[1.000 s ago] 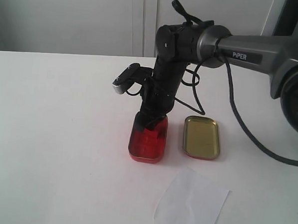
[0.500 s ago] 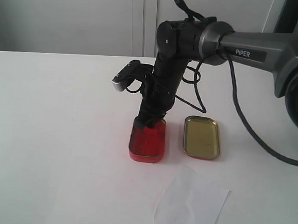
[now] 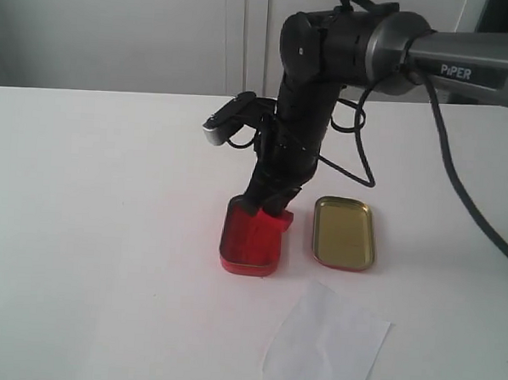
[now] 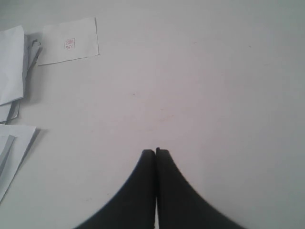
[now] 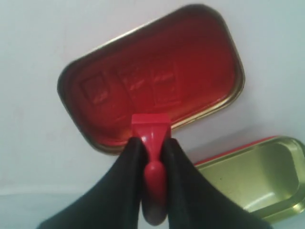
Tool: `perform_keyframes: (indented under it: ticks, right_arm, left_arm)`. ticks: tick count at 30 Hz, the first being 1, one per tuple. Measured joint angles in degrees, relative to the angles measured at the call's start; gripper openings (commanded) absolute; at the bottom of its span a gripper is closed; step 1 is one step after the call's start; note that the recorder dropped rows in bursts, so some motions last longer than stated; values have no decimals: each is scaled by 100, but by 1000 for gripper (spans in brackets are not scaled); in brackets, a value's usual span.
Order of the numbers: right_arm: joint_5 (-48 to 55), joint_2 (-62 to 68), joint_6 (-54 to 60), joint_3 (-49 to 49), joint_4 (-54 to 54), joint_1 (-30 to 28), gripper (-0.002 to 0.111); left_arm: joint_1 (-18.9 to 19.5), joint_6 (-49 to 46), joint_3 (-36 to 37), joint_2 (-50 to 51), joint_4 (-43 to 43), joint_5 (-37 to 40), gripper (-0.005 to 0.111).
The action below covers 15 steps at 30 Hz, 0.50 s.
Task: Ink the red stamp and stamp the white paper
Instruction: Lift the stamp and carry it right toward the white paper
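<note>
The right arm (image 3: 306, 99) reaches down to the desk (image 3: 90, 232), and its jaws are clamped on the handle of the red stamp (image 3: 278, 217). In the right wrist view the two black fingers (image 5: 128, 162) press the handle from both sides, and the block of the stamp (image 5: 151, 125) points down. The stamp is over the rim of the open red tin (image 3: 250, 241), at the corner next to the gold tin (image 3: 344, 233). I cannot tell if it touches the rim. The ink pad (image 5: 152, 76) in the red tin carries square prints. The two tins lie side by side, a little apart. The white paper (image 3: 327, 343) lies flat on the desk, near the tins and apart from them. The left jaws are together, with nothing between them, over bare desk. Near them lies a slip (image 4: 69, 40) with a small red mark.
</note>
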<state>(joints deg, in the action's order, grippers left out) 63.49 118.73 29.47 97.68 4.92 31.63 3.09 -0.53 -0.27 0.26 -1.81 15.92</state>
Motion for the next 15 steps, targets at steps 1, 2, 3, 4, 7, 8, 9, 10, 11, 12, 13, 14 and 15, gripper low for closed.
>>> perform_keyframes:
  ticks: [1, 2, 3, 4, 7, 8, 9, 10, 11, 12, 13, 14, 15]
  right_arm:
    - [8, -56, -43, -88, -50, 0, 0]
    - [8, -106, -78, -161, -80, 0, 0]
    - [-21, -173, -119, -259, -111, 0, 0]
    - [-48, -243, -145, -363, -136, 0, 0]
    - [-139, -459, -211, -684, -147, -34, 0]
    - [-154, -539, -224, -777, -147, -47, 0]
    - [-162, -618, -234, -896, -147, -77, 0]
    - [-167, -699, -238, -1014, -147, -100, 0]
    - [-177, -765, -238, -1110, -147, -128, 0]
    - [-212, -852, -247, -1232, -147, -164, 0]
    - [-236, -947, -247, -1355, -147, -200, 0]
    - [-277, -1044, -247, -1473, -147, -233, 0]
    - [-306, -1121, -247, -1563, -147, -262, 0]
  left_arm:
    - [0, 0, 0, 0, 0, 0, 0]
    - [0, 0, 0, 0, 0, 0, 0]
    - [0, 0, 0, 0, 0, 0, 0]
    - [0, 0, 0, 0, 0, 0, 0]
    - [0, 0, 0, 0, 0, 0, 0]
    - [0, 0, 0, 0, 0, 0, 0]
    - [0, 0, 0, 0, 0, 0, 0]
    - [0, 0, 0, 0, 0, 0, 0]
    - [0, 0, 0, 0, 0, 0, 0]
    - [0, 0, 0, 0, 0, 0, 0]
    - [0, 0, 0, 0, 0, 0, 0]
    - [0, 0, 0, 0, 0, 0, 0]
    - [0, 0, 0, 0, 0, 0, 0]
